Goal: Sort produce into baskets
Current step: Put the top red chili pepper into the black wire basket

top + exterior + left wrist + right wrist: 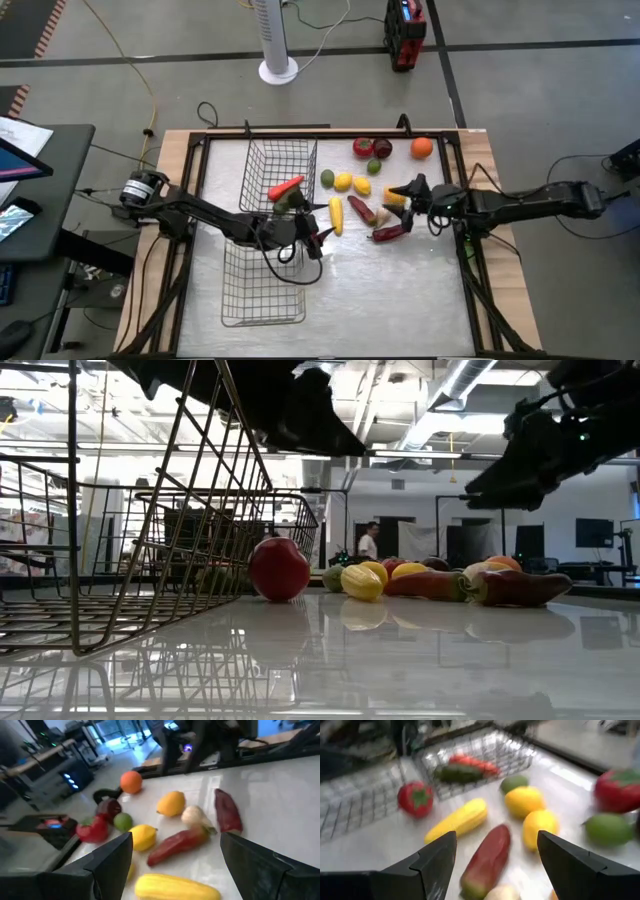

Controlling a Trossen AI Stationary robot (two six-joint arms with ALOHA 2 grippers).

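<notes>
— Where are your hands right now?

— My left gripper (322, 243) hangs over the table just off the baskets' right edge, near the corn (336, 215). Its fingers (112, 860) are spread with nothing between them; past them I see the corn lying crosswise close in front. My right gripper (412, 190) is over the right part of the pile, also spread and empty, its fingers (437, 857) framing a long red pepper (487, 855).

— And the produce?

— Mostly loose on the table to the right of the baskets: a tomato (363, 148), a dark red fruit and a lime (374, 166) at the far side, an orange (421, 148) beyond them, another lime (327, 178) and two lemons (343, 182) in the middle, peppers nearer my right arm. A small red fruit (279, 569) sits on the table just outside the mesh.

— Anything sorted yet?

— The far basket (262, 150) holds a carrot (287, 187) and something green beside it, likely the cucumber. The near basket (262, 315) looks bare, though my left arm hides part of it.

— Why both hands open?

— I'd say each is lining up a pick. The long pieces lie flat, so I'd want my fingers across their narrow width, not along it.

— Risk?

— The round fruit could roll if I nudge the pile.
</notes>
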